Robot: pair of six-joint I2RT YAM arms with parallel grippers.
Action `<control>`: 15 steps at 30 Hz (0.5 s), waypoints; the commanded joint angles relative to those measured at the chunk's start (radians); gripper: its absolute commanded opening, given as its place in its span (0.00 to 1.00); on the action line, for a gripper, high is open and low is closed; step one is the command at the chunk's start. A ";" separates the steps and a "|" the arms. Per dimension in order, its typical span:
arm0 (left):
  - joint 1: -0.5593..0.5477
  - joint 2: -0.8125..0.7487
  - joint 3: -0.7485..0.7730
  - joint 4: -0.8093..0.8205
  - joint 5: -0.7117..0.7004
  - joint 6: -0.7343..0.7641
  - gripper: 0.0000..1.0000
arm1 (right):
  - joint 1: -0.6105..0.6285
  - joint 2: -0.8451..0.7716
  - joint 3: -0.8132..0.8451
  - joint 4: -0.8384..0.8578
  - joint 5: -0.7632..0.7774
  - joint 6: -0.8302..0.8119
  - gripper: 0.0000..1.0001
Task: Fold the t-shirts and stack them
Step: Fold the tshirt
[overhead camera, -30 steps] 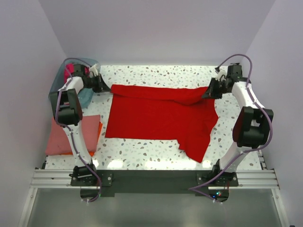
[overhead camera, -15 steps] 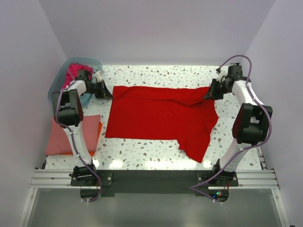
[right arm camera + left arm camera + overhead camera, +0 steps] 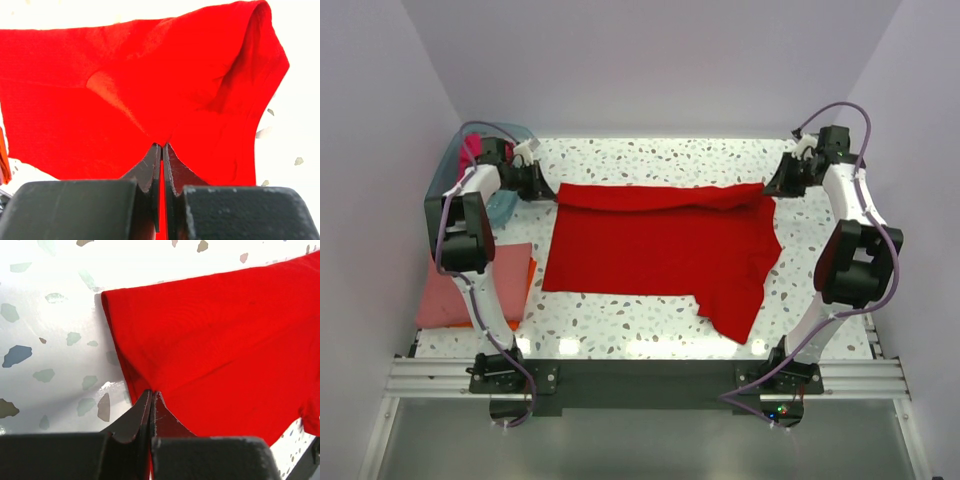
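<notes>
A flap of the red shirt (image 3: 660,250) juts toward the near edge, nearer than the right gripper (image 3: 767,188) and a little inward of it. The shirt lies on the speckled table (image 3: 620,325) with its far edge held up, its long axis running from one pair of jaws to the other. The left gripper (image 3: 550,190) is clamped on its far left corner and the right gripper on its far right corner. Nearer than the left jaws and outward of them, a folded pink shirt (image 3: 445,295) lies on an orange shirt (image 3: 529,270). A teal tub (image 3: 505,205) stands just outward of the left jaws.
</notes>
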 commanded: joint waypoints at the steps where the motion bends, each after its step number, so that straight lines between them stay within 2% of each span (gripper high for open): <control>1: -0.004 -0.034 0.004 -0.019 -0.052 0.033 0.00 | -0.002 -0.022 0.007 -0.029 0.001 -0.046 0.00; 6: -0.013 0.003 0.021 -0.084 -0.075 0.082 0.00 | -0.001 -0.039 -0.090 -0.049 -0.012 -0.071 0.00; 8: -0.017 -0.008 0.018 -0.098 -0.073 0.100 0.07 | -0.001 -0.039 -0.100 -0.099 -0.012 -0.135 0.03; 9: -0.020 -0.014 0.012 -0.101 -0.067 0.110 0.11 | 0.001 -0.038 -0.099 -0.119 -0.009 -0.147 0.09; 10: -0.022 -0.032 0.011 -0.102 -0.063 0.120 0.21 | 0.001 -0.033 -0.087 -0.151 -0.003 -0.173 0.22; 13: -0.027 -0.081 0.006 -0.114 -0.055 0.174 0.33 | -0.001 -0.036 -0.042 -0.182 0.037 -0.204 0.50; 15: -0.036 -0.112 0.004 -0.096 -0.086 0.186 0.38 | -0.001 -0.033 -0.018 -0.172 0.077 -0.213 0.52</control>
